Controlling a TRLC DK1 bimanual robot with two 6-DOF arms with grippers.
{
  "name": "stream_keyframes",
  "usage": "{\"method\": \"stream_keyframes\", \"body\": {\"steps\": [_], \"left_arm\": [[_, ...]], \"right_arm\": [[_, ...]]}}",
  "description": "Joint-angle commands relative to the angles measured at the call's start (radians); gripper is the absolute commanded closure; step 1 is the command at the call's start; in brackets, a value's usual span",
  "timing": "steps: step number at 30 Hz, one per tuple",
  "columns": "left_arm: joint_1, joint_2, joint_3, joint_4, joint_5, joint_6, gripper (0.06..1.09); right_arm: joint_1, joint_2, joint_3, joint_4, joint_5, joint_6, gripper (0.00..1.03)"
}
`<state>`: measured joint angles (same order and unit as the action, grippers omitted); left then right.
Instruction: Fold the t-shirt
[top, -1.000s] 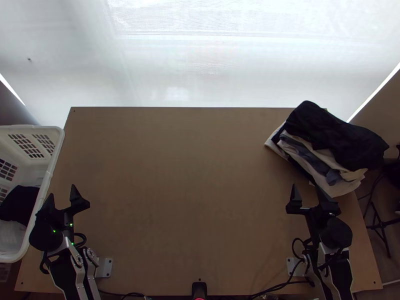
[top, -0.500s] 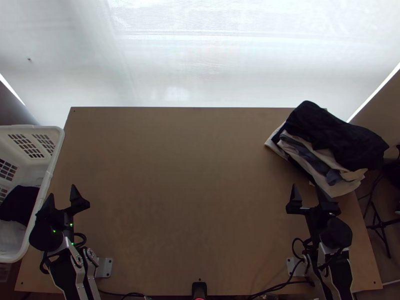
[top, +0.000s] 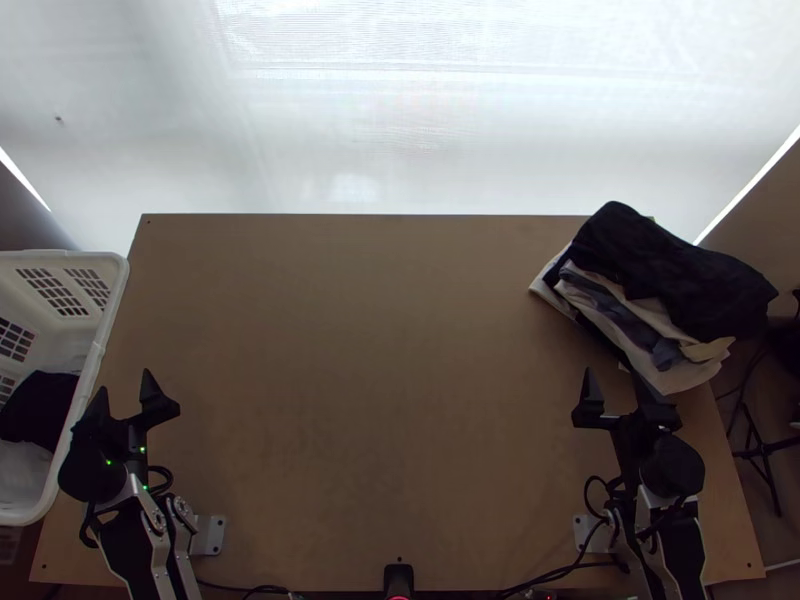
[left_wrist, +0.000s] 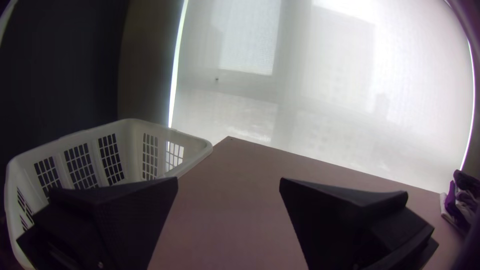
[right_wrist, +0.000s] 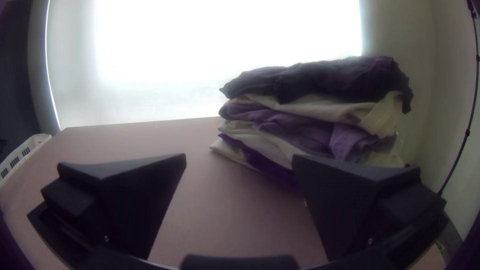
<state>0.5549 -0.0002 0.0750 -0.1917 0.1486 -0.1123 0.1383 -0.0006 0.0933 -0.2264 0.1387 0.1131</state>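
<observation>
— If cleared to begin the fold, check which states first?

— Check the left gripper (top: 125, 382) and the right gripper (top: 611, 372): both spread wide, holding nothing. Locate the t-shirt: probably the dark cloth (top: 40, 410), bunched in the basket (top: 97, 350) next to pale cloth (top: 22, 475). Treat as provisional; impossible to tell the garment type from the bunch.

— Expect which faults at pickup?

— On entry, expect a possible strike on the basket, caused by close placement of the left gripper near the rim. On lifting, expect a possible double pick, caused by contact between dark and pale cloth. Raise slowly; inspect.

— And at the other side?

— Watch the garment stack (top: 640, 315): uneven, apparently reaching past the edge of the table (top: 370, 400). Keep the right gripper clear when moving inward; otherwise, risk snagging a lower layer and toppling the pile.

— During spreading?

— Identify collar and hem before pulling. After misreading either, expect a twisted or skewed fold.
</observation>
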Motion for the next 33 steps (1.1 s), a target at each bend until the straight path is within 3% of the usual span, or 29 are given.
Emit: {"method": "stream_keyframes", "body": {"steps": [1,5,11,18,23,27,31,33], "left_arm": [[-0.003,0.000,0.000,0.000,0.000,-0.003,0.10],[-0.029,0.000,0.000,0.000,0.000,-0.017,0.10],[-0.029,0.000,0.002,-0.002,0.000,-0.018,0.10],[-0.081,-0.001,0.005,0.015,-0.024,-0.027,0.10],[-0.110,0.032,0.163,0.083,-0.003,-0.009,0.10],[-0.061,0.450,0.482,0.024,-0.015,0.036,0.10],[0.227,0.790,0.809,-0.015,0.077,0.034,0.10],[0.307,0.948,0.954,-0.054,0.074,0.025,0.10]], "right_arm": [[0.014,-0.001,0.000,-0.001,-0.001,0.000,0.04],[0.020,-0.001,0.000,-0.001,-0.001,0.005,0.04],[0.066,-0.001,0.000,-0.011,-0.001,0.125,0.04],[0.035,0.031,-0.001,-0.011,0.022,0.146,0.04],[0.006,0.051,0.002,0.021,0.041,0.146,0.04],[-0.003,0.056,0.003,0.030,0.044,0.145,0.04],[-0.023,0.054,0.003,0.030,0.045,0.146,0.04],[-0.023,0.056,0.003,0.030,0.045,0.148,0.04]]}}
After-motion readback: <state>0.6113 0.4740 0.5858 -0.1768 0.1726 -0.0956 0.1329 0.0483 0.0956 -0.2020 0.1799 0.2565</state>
